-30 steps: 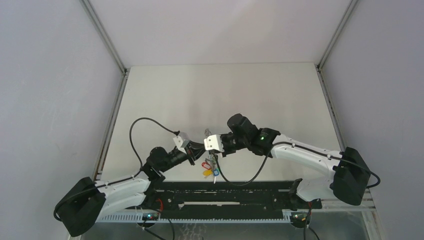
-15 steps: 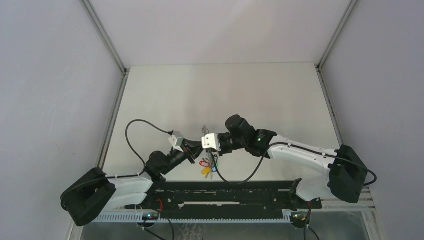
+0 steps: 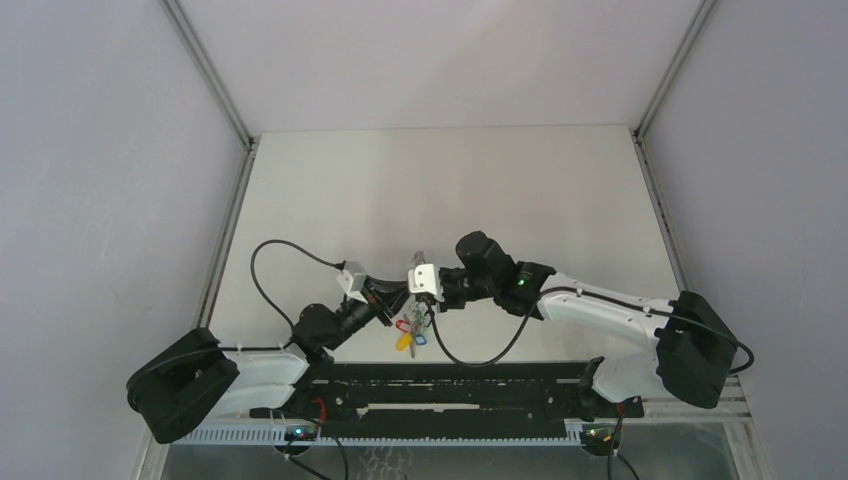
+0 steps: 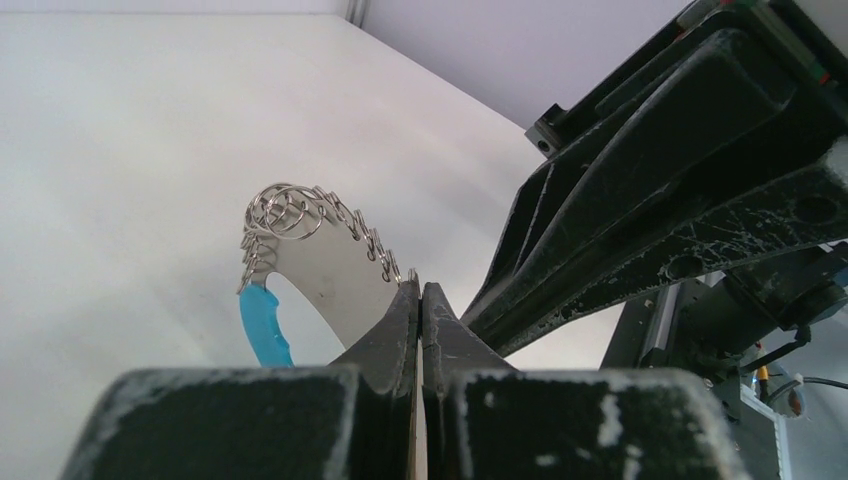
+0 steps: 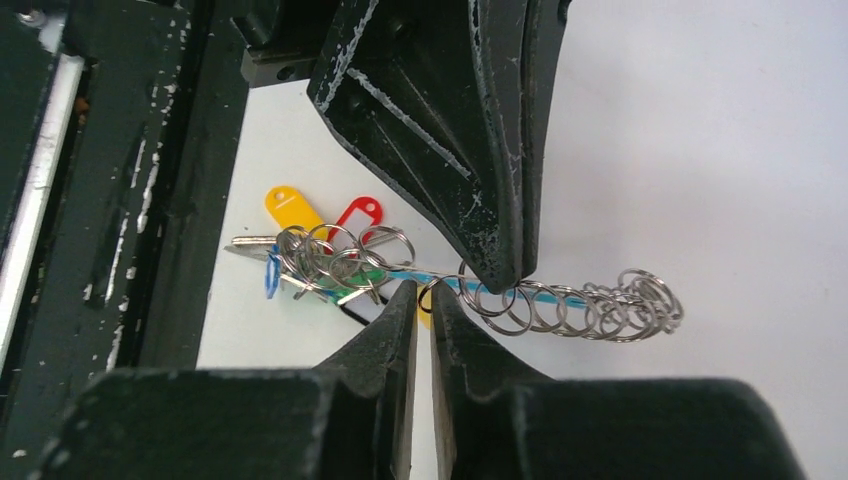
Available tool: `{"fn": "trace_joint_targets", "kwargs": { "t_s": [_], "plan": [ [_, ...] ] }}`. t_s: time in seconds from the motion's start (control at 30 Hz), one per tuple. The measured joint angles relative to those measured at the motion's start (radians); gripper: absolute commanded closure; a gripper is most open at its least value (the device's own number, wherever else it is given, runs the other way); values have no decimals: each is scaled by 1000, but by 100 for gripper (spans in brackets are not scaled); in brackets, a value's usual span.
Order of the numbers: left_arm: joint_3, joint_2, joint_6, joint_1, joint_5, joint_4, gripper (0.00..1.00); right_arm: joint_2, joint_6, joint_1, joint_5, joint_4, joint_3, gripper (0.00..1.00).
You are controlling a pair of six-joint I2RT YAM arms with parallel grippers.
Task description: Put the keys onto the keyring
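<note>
The keyring is a row of linked silver rings on a thin blue band, held above the table between both grippers. At its left end in the right wrist view, the keys bunch together with yellow, red, blue and green heads. In the top view that bunch of keys dangles below the grippers. My left gripper is shut on the ring row. It comes down from above in the right wrist view, where its fingertips pinch the rings. My right gripper has its jaws a hair apart with one ring caught at the tips.
Both grippers meet over the near middle of the pale table. A black rail runs along the near edge just below them. Grey walls close in the left and right sides. A black cable loops off the left wrist.
The left gripper has barely moved, and the bunch of keys has drifted slightly left. The right jaws have parted a hair while still at the ring.
</note>
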Motion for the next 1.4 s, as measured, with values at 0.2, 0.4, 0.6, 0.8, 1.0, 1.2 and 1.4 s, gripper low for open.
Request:
{"fn": "trace_joint_targets", "kwargs": {
  "t_s": [0.2, 0.4, 0.6, 0.8, 1.0, 1.2, 1.4],
  "plan": [
    [0, 10, 0, 0, 30, 40, 100, -32, 24, -50, -100, -21, -8, 81],
    [0, 10, 2, 1, 41, 54, 100, -90, 68, -171, -274, -47, -10, 80],
    [0, 10, 5, 1, 60, 55, 100, -92, 156, -277, -425, -15, -23, 82],
    [0, 10, 10, 1, 87, 57, 100, -36, 263, -297, -505, 75, -24, 85],
    [2, 12, 10, 1, 105, 66, 100, 19, 325, -302, -542, 139, -24, 85],
    [3, 16, 11, 1, 117, 69, 100, 71, 362, -309, -549, 193, -24, 85],
    [3, 16, 12, 1, 121, 69, 100, 97, 374, -309, -558, 216, -24, 84]
  ]
}}
